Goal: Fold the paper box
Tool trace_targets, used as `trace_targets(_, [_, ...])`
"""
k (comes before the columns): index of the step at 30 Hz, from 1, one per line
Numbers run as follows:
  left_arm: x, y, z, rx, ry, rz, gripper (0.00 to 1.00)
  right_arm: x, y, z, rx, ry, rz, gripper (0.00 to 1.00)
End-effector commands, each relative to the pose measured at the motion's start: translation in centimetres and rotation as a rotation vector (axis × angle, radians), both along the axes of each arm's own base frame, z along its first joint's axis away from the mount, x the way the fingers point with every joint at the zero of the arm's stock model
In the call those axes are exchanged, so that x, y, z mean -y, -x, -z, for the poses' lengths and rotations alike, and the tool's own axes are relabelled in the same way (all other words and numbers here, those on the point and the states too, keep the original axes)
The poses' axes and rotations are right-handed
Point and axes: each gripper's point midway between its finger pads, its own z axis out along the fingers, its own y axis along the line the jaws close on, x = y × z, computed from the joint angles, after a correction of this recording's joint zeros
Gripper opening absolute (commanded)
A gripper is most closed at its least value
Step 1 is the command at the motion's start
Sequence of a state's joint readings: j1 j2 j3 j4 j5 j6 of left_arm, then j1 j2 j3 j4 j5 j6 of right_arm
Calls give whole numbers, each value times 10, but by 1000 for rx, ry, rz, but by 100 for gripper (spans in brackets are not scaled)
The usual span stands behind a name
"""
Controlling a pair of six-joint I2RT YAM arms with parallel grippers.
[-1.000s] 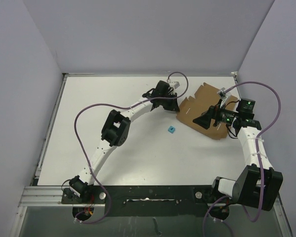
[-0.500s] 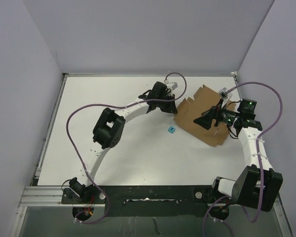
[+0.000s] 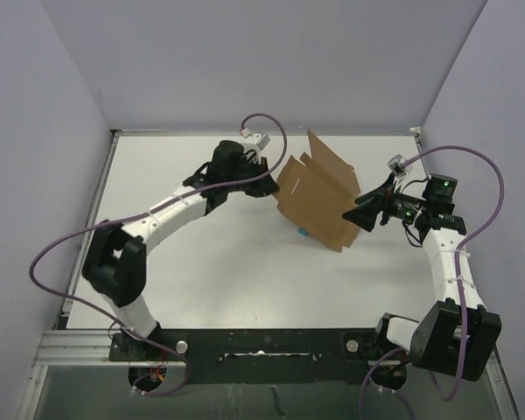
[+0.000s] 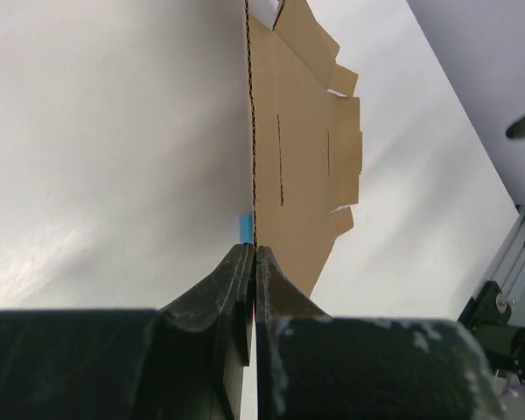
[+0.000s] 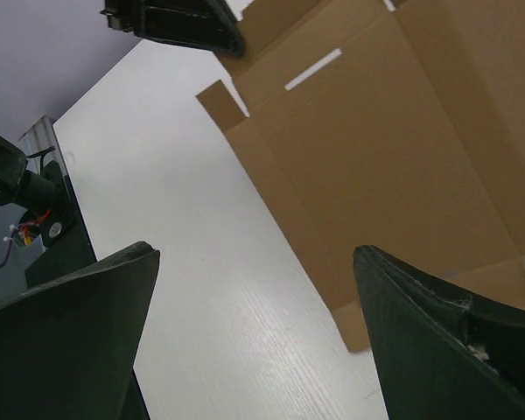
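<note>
The paper box (image 3: 315, 197) is a flat brown die-cut sheet with flaps and slits, lifted off the white table and tilted up. My left gripper (image 3: 269, 185) is shut on its left edge. The left wrist view shows the sheet (image 4: 302, 149) edge-on, running away from the closed gripper (image 4: 254, 250). My right gripper (image 3: 360, 214) stands open by the sheet's lower right corner, not touching it. In the right wrist view the sheet (image 5: 376, 149) fills the upper right, beyond the wide-open gripper (image 5: 254, 254).
A tiny blue cube (image 3: 302, 233) lies on the table, half hidden under the raised sheet; a blue sliver of that cube (image 4: 244, 226) shows beside the left fingers. Grey walls close in the table on three sides. A black rail (image 3: 271, 343) runs along the front.
My left arm swung left and up, carrying the sheet by its edge. The sheet went from flat on the table to raised and tilted, and now overlaps the cube. The right gripper barely moved.
</note>
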State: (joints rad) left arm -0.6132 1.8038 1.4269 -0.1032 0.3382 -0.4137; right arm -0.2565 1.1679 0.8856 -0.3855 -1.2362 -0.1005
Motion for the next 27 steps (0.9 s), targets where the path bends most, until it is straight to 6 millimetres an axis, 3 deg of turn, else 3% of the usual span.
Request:
trace_targets(1, [-51,24,-53,120,71,-89,0,-4,3,-14,75,-10,-38,98])
trace_targets(6, [-113,61,-33,71,48,-221,0,-8,4,-12,67,-14,-52,98])
trace_targets(14, [-165,121,25,-70,-2,-367,0,-16,5,-6,56,-13,-77,98])
trace_targets(18, [-195,136,42,-103,-39,-498,0,-19,5,-2,48,-8,-86,98])
trace_targets(20, [-206,141,39,-90,-35,-543,0,-19,4,0,44,-6,-87,98])
trace_targets(24, [-221,148,41,-105,-63,-595,0,-19,4,2,38,-3,-87,98])
trace_targets(27, [-230,152,55,-150,-110,-627,0,-19,3,4,35,-2,-86,98])
